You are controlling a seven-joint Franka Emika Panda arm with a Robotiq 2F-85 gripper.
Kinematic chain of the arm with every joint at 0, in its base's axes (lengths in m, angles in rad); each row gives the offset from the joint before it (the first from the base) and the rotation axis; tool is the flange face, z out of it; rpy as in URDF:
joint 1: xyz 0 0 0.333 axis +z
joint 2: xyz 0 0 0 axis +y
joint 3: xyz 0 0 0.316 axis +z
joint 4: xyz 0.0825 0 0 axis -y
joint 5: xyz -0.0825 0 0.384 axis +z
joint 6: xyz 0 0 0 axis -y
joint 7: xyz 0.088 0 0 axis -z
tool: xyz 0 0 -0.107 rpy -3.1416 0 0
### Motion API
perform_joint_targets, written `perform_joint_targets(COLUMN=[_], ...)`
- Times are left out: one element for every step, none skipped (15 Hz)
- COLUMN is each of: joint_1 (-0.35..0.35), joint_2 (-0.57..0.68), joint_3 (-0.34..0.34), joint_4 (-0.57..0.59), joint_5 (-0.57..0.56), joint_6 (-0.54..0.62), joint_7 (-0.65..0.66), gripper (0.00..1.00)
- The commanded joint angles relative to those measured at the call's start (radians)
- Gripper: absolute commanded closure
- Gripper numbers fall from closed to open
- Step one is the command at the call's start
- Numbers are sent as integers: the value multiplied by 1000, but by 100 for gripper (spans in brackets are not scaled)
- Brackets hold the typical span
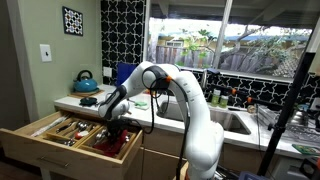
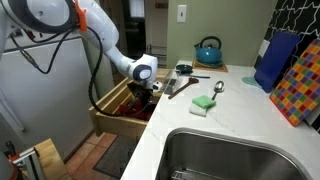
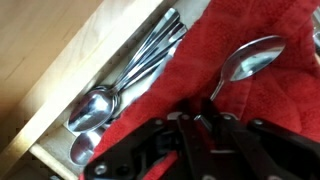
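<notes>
In an exterior view the open wooden drawer (image 2: 104,113) juts out at the left, under the edge of the white table (image 2: 245,115). The hand (image 2: 140,95) hangs down into the drawer's near end. On the table to the right of the hand lie some dark utensils (image 2: 182,84), then a green sponge (image 2: 203,104). A blue kettle (image 2: 208,50) stands behind them. Farther right a blue board (image 2: 275,60) leans at the wall, and the sink (image 2: 230,152) is set into the table in front.

In the wrist view, a wooden divider (image 3: 50,70) runs along the left of the compartment. A stack of spoons (image 3: 125,80) lies nested just beside it, close to the hand's left side. The compartment floor is covered by a red towel (image 3: 285,110). Right of the stack a single spoon (image 3: 250,58) rests bowl up on the towel, apart from the others. Its handle runs down in between the hand's dark fingers. The fingers stand close together about that handle, but I cannot tell whether they actually pinch it.
</notes>
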Motion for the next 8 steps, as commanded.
perform_joint_targets(joint_1=[14,14,14,13,11,8,8,7], joint_2=[-14,-12,-7,-5,-4,-3,-2,0], joint_3=[-24,-26,-25,-24,-22,-18,-18,-17], joint_4=[-35,-36,-36,-37,-42,-45,-47,-47], joint_5=[19,21,23,28,34,44,50,57], joint_6=[-2,-2,-1,-1,11,14,17,21], joint_7=[78,94,106,116,122,124,127,128], gripper=[50,43,34,30,29,30,38,55])
